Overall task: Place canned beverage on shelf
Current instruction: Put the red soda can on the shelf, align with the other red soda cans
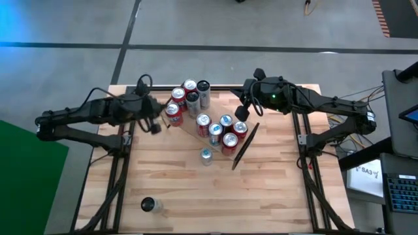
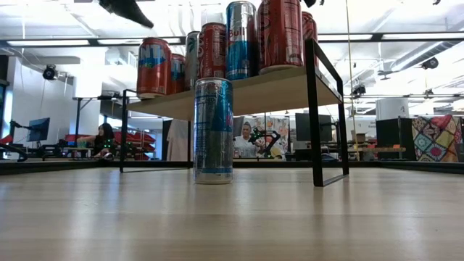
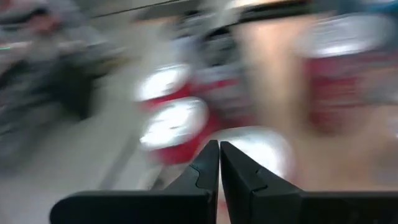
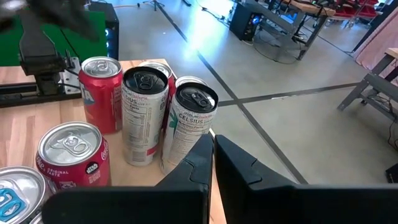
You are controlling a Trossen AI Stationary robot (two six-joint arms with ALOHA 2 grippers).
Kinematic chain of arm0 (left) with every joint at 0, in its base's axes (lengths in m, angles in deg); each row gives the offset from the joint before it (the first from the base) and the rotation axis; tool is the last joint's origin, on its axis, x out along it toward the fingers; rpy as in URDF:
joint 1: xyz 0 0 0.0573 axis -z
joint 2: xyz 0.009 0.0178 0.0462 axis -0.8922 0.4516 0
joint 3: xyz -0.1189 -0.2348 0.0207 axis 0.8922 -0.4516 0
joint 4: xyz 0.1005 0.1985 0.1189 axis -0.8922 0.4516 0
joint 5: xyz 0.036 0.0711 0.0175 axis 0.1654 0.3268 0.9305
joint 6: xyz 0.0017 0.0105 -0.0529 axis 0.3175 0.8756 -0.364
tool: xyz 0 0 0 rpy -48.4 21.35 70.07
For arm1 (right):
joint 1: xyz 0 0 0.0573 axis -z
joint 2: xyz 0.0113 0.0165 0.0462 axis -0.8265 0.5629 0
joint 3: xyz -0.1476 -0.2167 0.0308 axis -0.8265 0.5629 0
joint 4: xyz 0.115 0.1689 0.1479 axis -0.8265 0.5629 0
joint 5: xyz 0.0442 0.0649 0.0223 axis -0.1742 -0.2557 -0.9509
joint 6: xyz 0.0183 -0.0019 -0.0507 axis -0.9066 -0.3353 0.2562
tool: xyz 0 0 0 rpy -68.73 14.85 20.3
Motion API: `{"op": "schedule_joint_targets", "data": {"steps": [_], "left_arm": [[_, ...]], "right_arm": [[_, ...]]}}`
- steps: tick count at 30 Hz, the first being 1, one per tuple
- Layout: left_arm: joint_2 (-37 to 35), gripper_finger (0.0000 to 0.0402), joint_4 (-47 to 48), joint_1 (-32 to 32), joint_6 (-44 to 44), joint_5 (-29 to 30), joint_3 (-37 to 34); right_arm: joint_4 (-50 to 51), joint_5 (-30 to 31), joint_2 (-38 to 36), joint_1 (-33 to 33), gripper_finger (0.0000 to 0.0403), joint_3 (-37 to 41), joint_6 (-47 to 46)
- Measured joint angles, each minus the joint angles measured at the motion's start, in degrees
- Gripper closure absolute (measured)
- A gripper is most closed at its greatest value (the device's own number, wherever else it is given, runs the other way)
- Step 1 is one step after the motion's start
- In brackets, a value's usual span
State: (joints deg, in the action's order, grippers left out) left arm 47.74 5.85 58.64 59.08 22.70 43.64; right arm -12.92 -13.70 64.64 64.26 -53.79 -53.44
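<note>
- I am keeping my left gripper (image 1: 155, 128) pinched fully together with nothing between its fingers (image 3: 205, 167); in the high view it is hanging left of centre, just beside the red cans at the shelf's left end.
- I am holding my right gripper (image 1: 240, 112) closed and empty as well, its fingers (image 4: 199, 163) meeting tip to tip; in the high view it is hovering right of centre, above the shelf's right end.
- The shelf (image 2: 290, 85) is showing in the low view as a pale wooden plank carried on thin black frames at its short ends, filling the upper middle of the frame; in the high view it is lying on a slant through the centre.
- Cans are crowding its top: red cans (image 2: 154, 67), a blue-and-silver can (image 2: 242, 40) and Celsius cans (image 4: 189, 124).
- One tall silver-and-blue can (image 2: 213, 130) is standing upright on the table (image 2: 232, 217), in the centre of the low view, in front of the shelf.
- Another can (image 1: 149, 205) is sitting alone in the lower left of the high view, well apart from the rest.
</note>
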Motion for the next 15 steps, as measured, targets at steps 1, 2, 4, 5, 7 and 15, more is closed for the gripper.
{"op": "schedule_joint_targets", "data": {"steps": [1, 2, 4, 5, 7, 15], "left_arm": [[-0.34, 0.0402, -0.04, 0.09, -0.01, -5.41, 0.0], [-0.58, 0.0402, -0.45, 0.19, -0.02, -10.48, -0.05], [-0.65, 0.0402, -2.54, 0.7, -0.26, -17.19, -0.74], [-0.4, 0.0402, -3.35, 1.12, -0.63, -17.98, -1.14], [0.64, 0.0402, -3.29, 1.93, -1.83, -16.85, -1.63], [4.95, 0.0402, -1.12, 2.75, -3.31, -14.37, -2.32]], "right_arm": [[0.02, 0.0, 0.0, 0.0, 0.0394, 0.0, 0.0], [0.06, 0.0, 0.01, 0.0, 0.0394, 0.0, 0.01], [0.26, 0.0, 0.0, 0.0, 0.0394, 0.0, 0.0], [0.44, 0.0, 0.0, 0.0, 0.0394, 0.0, 0.0], [0.8, 0.0, 0.0, 0.0, 0.0394, 0.0, -0.01], [1.28, 0.0, 0.0, 0.0, 0.0394, 0.0, -0.48]]}}
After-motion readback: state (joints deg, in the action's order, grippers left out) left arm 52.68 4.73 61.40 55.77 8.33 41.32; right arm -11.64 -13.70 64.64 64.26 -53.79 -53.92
